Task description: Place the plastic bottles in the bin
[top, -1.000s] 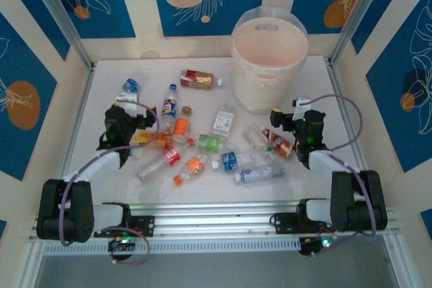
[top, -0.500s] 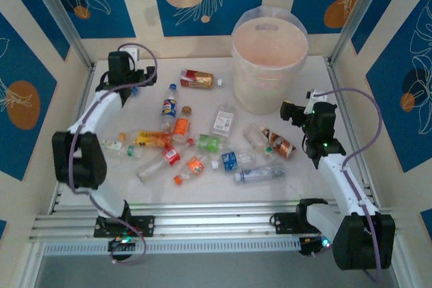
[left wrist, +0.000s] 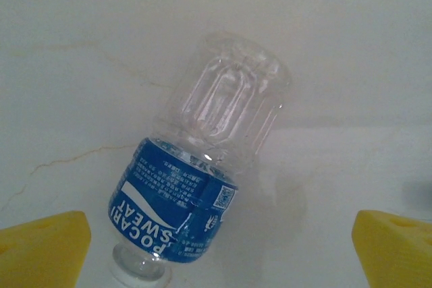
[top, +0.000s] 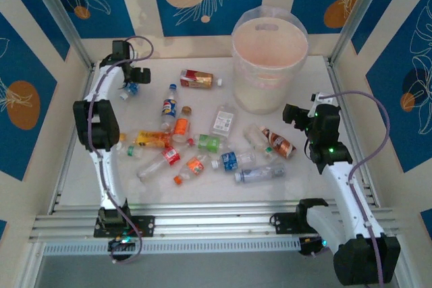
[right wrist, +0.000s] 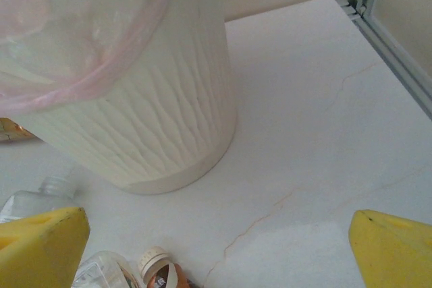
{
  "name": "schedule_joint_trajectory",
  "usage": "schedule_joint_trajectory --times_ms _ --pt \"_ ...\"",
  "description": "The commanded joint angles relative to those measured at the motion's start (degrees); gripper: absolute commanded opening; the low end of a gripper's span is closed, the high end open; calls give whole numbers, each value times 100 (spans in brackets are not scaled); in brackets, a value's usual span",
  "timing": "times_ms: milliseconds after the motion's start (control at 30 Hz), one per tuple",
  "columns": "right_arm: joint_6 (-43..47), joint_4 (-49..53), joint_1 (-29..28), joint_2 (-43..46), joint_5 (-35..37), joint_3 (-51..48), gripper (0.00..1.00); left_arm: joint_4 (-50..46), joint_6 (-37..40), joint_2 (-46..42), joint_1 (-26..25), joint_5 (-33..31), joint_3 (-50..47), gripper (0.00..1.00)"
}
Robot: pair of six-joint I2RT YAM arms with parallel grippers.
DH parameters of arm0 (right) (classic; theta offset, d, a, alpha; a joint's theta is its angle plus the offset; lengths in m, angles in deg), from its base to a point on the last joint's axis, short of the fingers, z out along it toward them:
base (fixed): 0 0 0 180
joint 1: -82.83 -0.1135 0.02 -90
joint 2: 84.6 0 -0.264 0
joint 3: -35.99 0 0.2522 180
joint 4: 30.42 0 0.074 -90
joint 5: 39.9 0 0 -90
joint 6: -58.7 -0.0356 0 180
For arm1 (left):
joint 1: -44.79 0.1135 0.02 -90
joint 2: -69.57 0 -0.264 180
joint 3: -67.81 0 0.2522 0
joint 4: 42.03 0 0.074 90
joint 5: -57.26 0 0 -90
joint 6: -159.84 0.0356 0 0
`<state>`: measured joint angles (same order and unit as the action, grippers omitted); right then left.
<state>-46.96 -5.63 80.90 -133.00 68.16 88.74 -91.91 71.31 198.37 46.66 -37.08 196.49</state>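
Pale worktop (left wrist: 337,65) under our left tool (left wrist: 219,251), jaws spread wide over the blue-labelled bottle (left wrist: 179,224) — we should descend squarely and close across its label; right tool (right wrist: 216,251) likewise agape, beside the bin (right wrist: 155,126).

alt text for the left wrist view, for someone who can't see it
A clear plastic bottle with a blue Pocari Sweat label lies on the white table, its base toward the top of the frame and its neck toward the bottom. The open left gripper frames it, yellow fingertips in the bottom corners, neither touching it.
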Motion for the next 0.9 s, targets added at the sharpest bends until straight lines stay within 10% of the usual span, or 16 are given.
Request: schedule_joint_trajectory --times_ms 0,567,867 --pt "24 170 -60 219 127 129 99 -589 202 367 226 175 541 99" --pt "225 226 -356 295 353 337 99 -1571 51 1955 343 680 2519 97" --pt "234 118 -463 231 358 334 99 -1849 -164 2286 352 532 2862 75"
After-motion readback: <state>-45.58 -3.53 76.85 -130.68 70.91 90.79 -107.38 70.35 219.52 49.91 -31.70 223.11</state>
